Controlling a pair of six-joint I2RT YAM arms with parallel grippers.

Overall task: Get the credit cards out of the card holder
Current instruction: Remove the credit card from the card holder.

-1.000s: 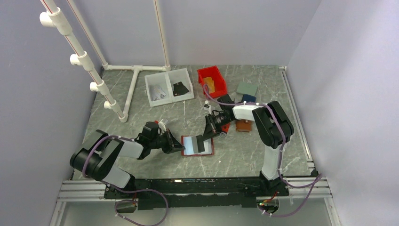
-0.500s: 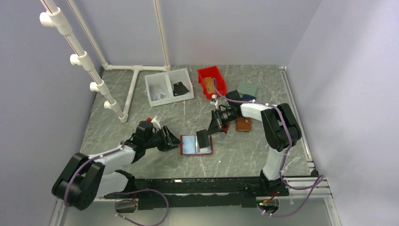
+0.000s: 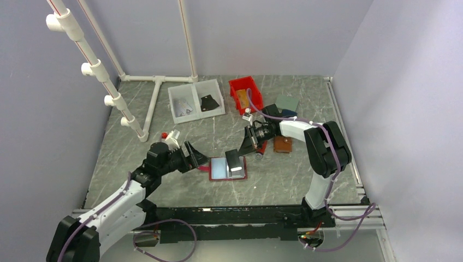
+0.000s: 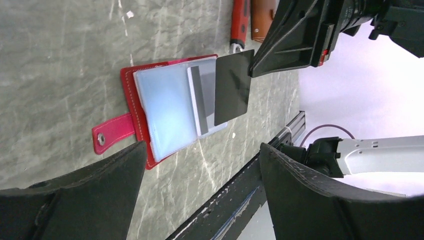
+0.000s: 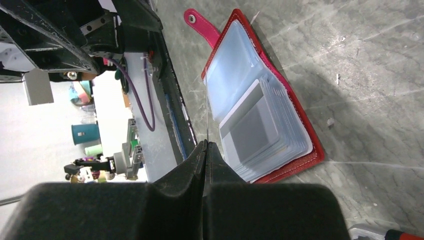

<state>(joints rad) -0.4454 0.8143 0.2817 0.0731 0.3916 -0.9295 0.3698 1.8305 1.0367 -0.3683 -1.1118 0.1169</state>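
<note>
Releasing – the left gripper [image 4: 202, 150] has spread wide, backing off the card holder [image 4: 127, 82] – while the right gripper [image 3: 242, 153], pinching a dark card [image 4: 232, 87], apparently has it free

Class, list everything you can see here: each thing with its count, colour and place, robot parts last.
card holder: one, red, pale blue-grey inside, open mid-table
dark card: one, near-black, held over the holder
pale card: one, grey-white, in a holder pocket
bin: one, red, far side
tray: one, white, left of bin
brown wallet: one, brown, right of holder
pipe frame: one, white, far left
left pincer: one, black, open, near holder's strap
right pincer: one, black, shut on dark card
</note>
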